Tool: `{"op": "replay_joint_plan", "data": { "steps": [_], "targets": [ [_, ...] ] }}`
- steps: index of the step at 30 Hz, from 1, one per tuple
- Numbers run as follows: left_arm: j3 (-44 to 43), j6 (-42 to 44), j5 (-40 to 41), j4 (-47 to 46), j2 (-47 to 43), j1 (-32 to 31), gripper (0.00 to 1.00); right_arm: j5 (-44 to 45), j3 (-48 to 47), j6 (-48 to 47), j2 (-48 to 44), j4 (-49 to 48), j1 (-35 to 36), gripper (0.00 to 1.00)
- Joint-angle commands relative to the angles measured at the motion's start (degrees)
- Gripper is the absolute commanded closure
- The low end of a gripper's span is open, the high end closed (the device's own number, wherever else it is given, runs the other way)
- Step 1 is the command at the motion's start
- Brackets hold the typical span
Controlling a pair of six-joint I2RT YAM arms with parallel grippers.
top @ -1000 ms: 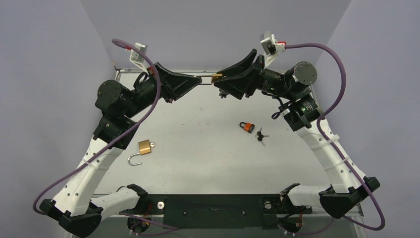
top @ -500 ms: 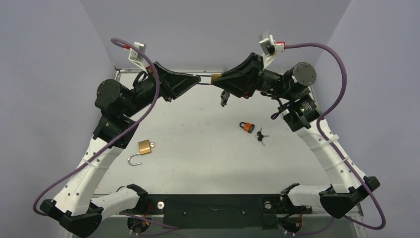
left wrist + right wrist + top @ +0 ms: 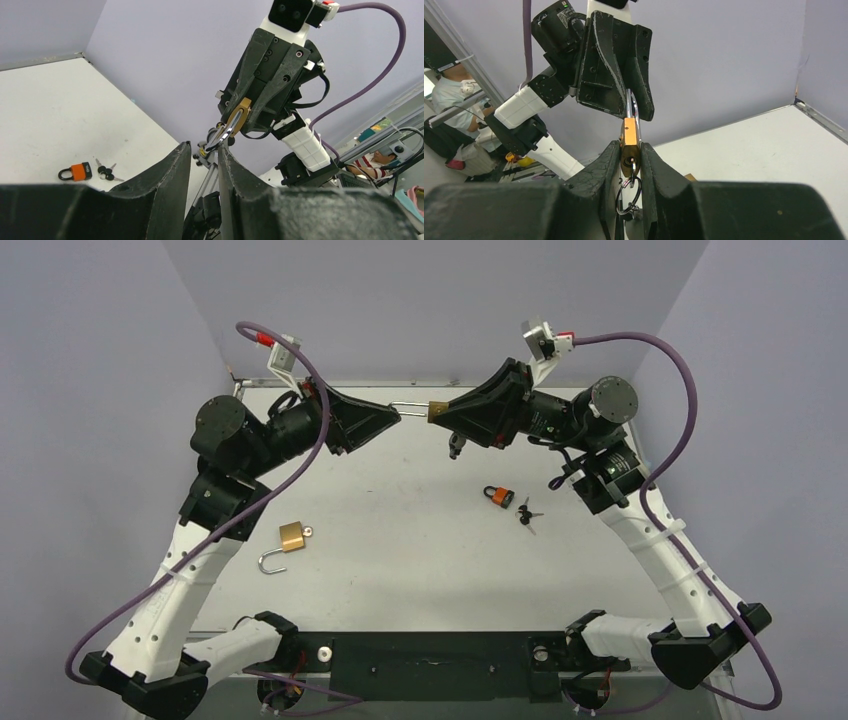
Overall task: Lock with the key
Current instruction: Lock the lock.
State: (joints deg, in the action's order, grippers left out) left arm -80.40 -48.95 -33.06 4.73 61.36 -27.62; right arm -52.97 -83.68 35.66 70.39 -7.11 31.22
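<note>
Right gripper (image 3: pixel 629 150) is clamped on the small brass padlock (image 3: pixel 629 134), aloft at 12 o'clock over the pale table (image 3: pixel 400 540), its steel key ring (image 3: pixel 628 196) dangling below, while the black left gripper (image 3: pixel 204 146) has its jaws slightly apart around the silver shackle (image 3: pixel 631 107); locking seems near its end, the shackle's seating unclear.

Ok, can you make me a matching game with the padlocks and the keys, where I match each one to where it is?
Things:
1. orange padlock
2. brass padlock with the open shackle
3. loose keys
4. brass padlock with the key ring

Places:
A. up in the air, gripped by the right end effector
B. alone on the left side of the table
C. on the right side of the table, shackle shut
D. on the table, right beside the orange padlock

Pairs: 1-C, 2-B, 3-D, 4-A
</note>
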Motion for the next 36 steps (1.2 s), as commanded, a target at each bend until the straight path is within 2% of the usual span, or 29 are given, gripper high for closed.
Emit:
{"op": "replay_joint_plan", "data": {
  "steps": [1,12,32,36],
  "targets": [
    [-0.92,3.78,-2.65,0.73,-2.23,0.58,0.76,-1.04,0.8,3.01,-2.22,-6.03,0.32,1.0],
    [-2.24,6.97,-5.49,0.92,-1.72,0.63,0.74,-1.9,1.69,4.17,-2.06,-6.61,0.83,1.0],
    [-2.26,6.11,-7.88,-0.55,-1.4,2.65,0.76,-2.26,2.42,1.6,-2.74,-2.77,0.96,1.0],
    [-2.17,5.96,-8.47,-0.97,-1.22,2.66,0.8,-2.06,2.46,1.41,-2.73,-2.58,1.01,1.0]
  ]
}}
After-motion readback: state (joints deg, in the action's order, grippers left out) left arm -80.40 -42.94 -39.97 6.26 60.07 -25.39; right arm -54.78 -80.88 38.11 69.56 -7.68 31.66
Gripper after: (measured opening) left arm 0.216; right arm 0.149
